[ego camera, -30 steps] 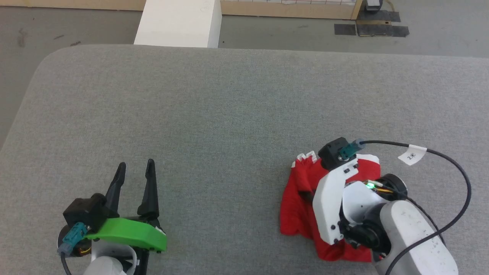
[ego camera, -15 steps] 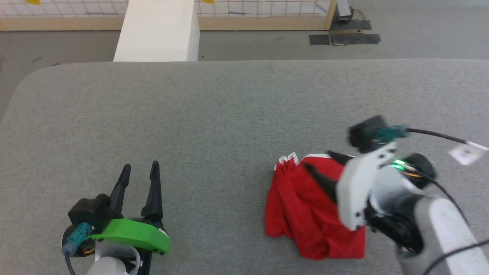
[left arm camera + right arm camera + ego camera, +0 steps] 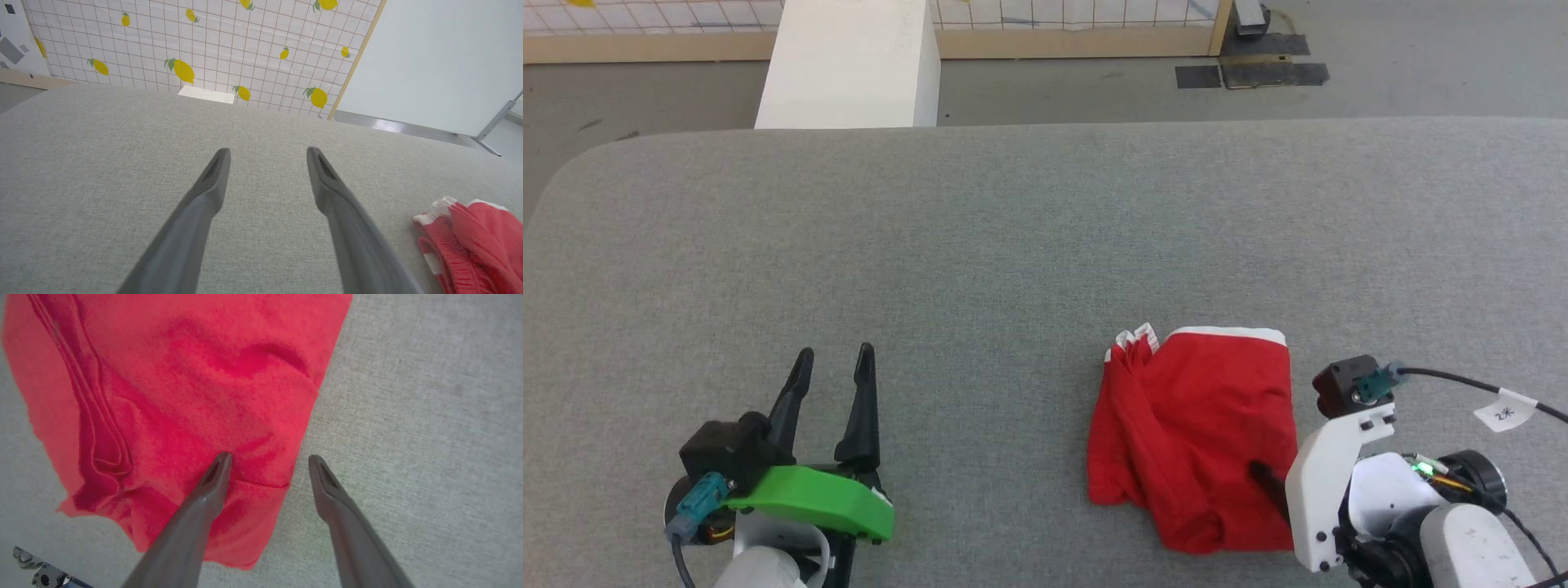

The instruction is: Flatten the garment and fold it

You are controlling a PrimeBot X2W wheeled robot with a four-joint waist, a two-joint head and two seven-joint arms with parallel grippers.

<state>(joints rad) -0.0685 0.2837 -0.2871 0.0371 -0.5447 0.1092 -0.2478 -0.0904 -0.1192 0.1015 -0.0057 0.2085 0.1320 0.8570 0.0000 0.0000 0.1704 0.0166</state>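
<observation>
- The crumpled, bright red fabric garment (image 3: 1192,425) with white hem trim lies on the grey cloth-covered surface (image 3: 1013,245), toward the robot's right and close to the near edge.
- Its white-trimmed hem is at the far end and a rumpled, rounded bunch is at the near end. The pleats along its left side run away from the robot. Its long axis therefore seems to run near-to-far, though the heap is close to square.
- The right hand (image 3: 269,458) is released, its two dark fingers spread with nothing between them. It sits at the garment's near right corner and straddles the right edge, with one finger over red cloth and the other over bare surface. Whether the tips touch the cloth cannot be told.
- The left hand (image 3: 835,351) is likewise released and empty. It is over bare surface, well apart from the garment, which lies off to its right.
- The right arm is clearly the nearer. The coming move likely turns on that edge lying between its fingers: closing there would pinch the right border, ready to draw it outward.
- The garment is not yet flat, so folding looks some way off.
</observation>
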